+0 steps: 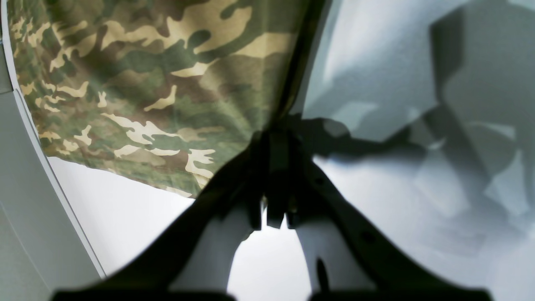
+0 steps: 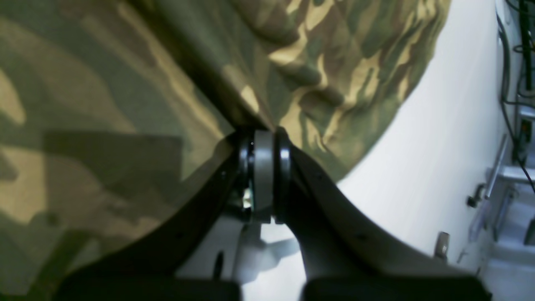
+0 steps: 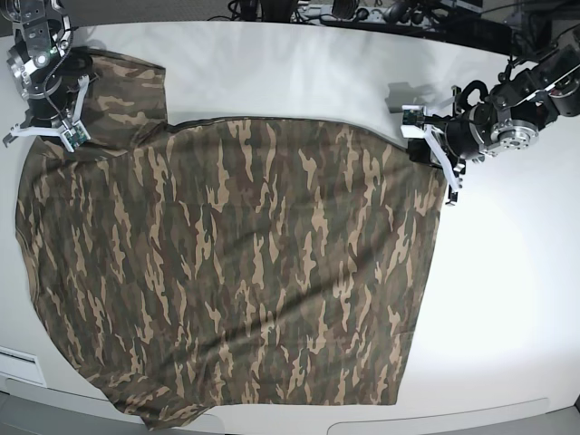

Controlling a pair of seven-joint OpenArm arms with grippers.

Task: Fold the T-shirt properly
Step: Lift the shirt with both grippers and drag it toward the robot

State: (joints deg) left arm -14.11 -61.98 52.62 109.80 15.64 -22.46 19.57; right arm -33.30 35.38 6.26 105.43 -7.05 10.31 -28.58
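Camouflage cloth: the T-shirt (image 3: 236,272) hangs spread out toward the near side, its far edge held up off the white tabletop (image 3: 507,299), one sleeve reaching to the far corner on the base view's left.
My left pincer (image 1: 276,184): together, pinched on the T-shirt's edge at the corner on the base view's right; cloth runs up from my tips.
My right pincer (image 2: 265,175): together, closed on the T-shirt near the sleeve; folds bunch just above my tips.
My arms: well apart, one at each far corner of the T-shirt.
Background: cables and metal fittings beyond the tabletop's edge.
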